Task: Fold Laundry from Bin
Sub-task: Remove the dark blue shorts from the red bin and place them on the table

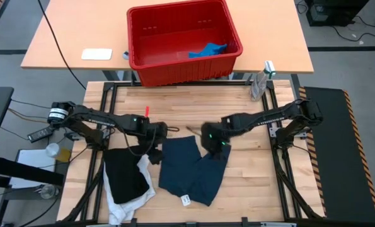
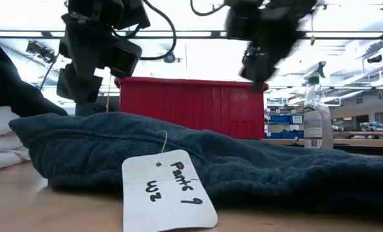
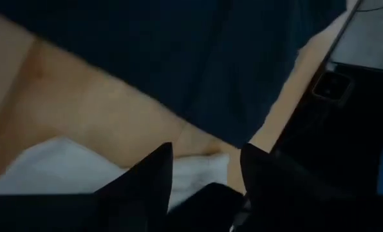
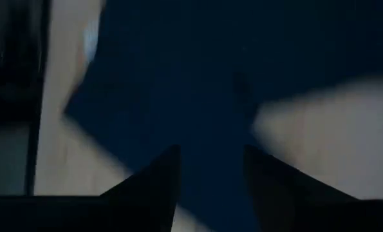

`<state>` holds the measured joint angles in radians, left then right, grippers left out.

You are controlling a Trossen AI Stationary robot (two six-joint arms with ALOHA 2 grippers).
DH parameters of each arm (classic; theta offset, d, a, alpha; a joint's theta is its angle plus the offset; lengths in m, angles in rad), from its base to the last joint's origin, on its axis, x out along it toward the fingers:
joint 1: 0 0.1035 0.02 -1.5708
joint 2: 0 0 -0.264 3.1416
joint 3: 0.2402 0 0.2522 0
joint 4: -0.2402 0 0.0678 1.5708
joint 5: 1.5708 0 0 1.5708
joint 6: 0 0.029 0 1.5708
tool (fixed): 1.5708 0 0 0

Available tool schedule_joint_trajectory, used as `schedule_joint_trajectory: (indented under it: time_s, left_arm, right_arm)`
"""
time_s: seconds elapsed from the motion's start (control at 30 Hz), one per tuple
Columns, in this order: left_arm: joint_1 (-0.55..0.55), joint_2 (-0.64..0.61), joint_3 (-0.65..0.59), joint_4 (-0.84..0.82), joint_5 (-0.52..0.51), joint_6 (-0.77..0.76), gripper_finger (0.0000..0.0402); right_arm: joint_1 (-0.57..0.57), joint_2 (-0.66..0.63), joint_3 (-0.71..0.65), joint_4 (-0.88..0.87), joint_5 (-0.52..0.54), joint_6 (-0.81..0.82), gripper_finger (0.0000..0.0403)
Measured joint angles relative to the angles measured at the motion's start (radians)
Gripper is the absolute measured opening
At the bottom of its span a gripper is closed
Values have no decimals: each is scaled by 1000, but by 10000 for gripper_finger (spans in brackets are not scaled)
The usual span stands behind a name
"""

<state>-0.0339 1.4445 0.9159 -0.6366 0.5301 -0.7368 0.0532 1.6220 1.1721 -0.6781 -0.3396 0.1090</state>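
On the wooden bench [image 1: 250, 183], framed in black, two arms meet mid-bench; a second tan bench [image 1: 61, 44] behind carries the red bin [image 1: 182, 43]. Room beyond: open workshop, ceiling lights, shelving. Bin sits long side across, a small blue garment [image 1: 207, 50] inside at its right. Navy garment [image 1: 193, 167] lies flat mid-bench, long axis near-to-far, legs toward the far edge, white tag [image 1: 185, 200] at its near hem. Black garment [image 1: 124, 176] over white garment [image 1: 132, 200], left of navy. Spray bottle [image 1: 261, 81] far right. Left hand [image 1: 154, 150] at navy's far-left corner, fingers apart, gripping nothing. Right hand [image 1: 213, 146] over navy's far-right corner, fingers apart, empty.
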Motion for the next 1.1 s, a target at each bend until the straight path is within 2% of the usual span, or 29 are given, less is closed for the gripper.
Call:
schedule_joint_trajectory:
  time_s: [0.2, 0.4, 0.57, 0.73, 0.83, 1.0, 1.1]
  left_arm:
    - [-119, -17, -45, 174, 34, -133, 164]
    - [-232, -13, -47, 205, 11, -295, 163]
    - [-244, 36, -47, 281, -36, -401, 163]
    - [-243, 136, -53, 452, -35, -391, 163]
    - [-252, 187, -51, 580, -39, -314, 162]
    - [-241, 280, -53, 498, -52, -159, 162]
    - [-204, 320, -52, 509, -70, -71, 162]
  right_arm:
    - [-96, 11, 3, 216, 80, -1, 173]
    - [-145, 48, 3, 237, 2, -3, 175]
    - [-146, 55, 2, 231, -30, -7, 173]
    - [-148, 28, 2, 181, -15, 0, 172]
    - [-149, -21, 2, 136, 54, -5, 172]
    - [-149, -120, 2, 115, 94, 1, 172]
    - [-149, -176, 2, 102, 125, 29, 172]
